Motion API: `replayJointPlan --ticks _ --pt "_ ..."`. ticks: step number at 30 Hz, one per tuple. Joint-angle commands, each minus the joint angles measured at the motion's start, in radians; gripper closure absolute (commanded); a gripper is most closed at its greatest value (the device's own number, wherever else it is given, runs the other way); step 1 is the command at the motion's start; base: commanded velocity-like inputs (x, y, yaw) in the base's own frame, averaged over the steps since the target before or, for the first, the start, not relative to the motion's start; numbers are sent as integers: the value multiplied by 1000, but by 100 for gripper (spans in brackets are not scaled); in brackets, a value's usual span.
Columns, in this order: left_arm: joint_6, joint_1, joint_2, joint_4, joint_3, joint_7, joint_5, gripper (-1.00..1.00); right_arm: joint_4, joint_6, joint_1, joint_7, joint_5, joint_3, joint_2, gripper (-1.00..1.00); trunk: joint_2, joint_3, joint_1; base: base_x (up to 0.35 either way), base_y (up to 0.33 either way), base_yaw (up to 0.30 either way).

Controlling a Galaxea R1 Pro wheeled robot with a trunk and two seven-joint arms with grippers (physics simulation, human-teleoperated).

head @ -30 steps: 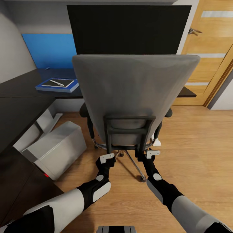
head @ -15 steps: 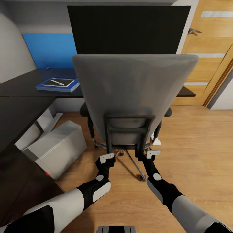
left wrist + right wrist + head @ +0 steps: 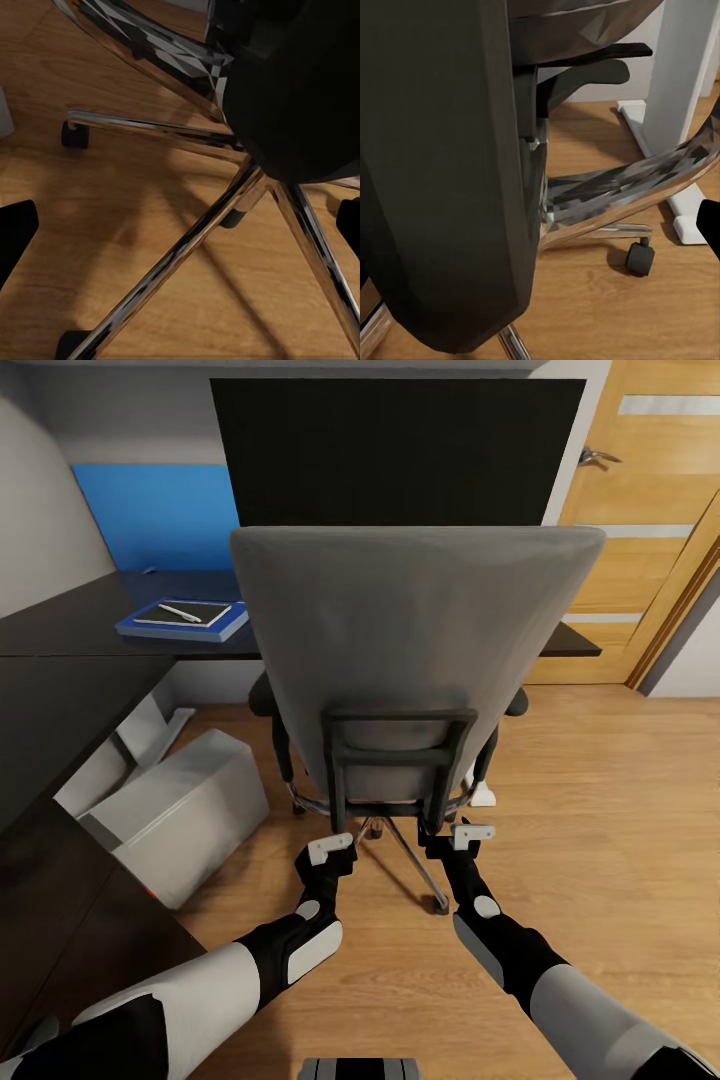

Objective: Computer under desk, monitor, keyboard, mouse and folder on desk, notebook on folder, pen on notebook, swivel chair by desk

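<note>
The grey upholstered swivel chair with the black frame and chrome star base is standing still at the glossy black L-shaped desk. Compared with a second ago its backrest is sitting a touch further off and the black lumbar frame is higher in the head view, so the robot is judged to be backing away. The chair is being kept upright, seat facing the desk, back turned to the robot, backrest running up-down.

The left gripper and right gripper are being drawn back from the bottom of the black frame; whether the jaws are spread or clamped can't be told.

On the desk, the bright blue folder is carrying the dark grey notebook and white-silver pen. The pale box-shaped computer is being left under the desk.
</note>
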Motion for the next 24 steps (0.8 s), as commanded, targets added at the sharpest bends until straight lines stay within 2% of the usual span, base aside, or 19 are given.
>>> replayJointPlan --ticks 1,5,9,24 --pt "-5 -2 0 -1 -8 6 6 -100 0 -3 -1 -8 -6 8 -1 -100 0 -1 0 -2 0 0" --pt "-5 -2 0 -1 -8 6 6 -100 -1 -3 -1 -8 -7 8 -1 -100 0 -1 0 -22 0 0" --pt "-5 -2 0 -1 -9 6 6 -100 0 -3 -1 -8 -7 8 -1 -100 0 -1 0 -200 0 0" --pt "-5 -2 0 -1 -9 7 6 -100 1 -3 -1 -8 -6 8 -1 -100 0 -1 0 -325 0 0"
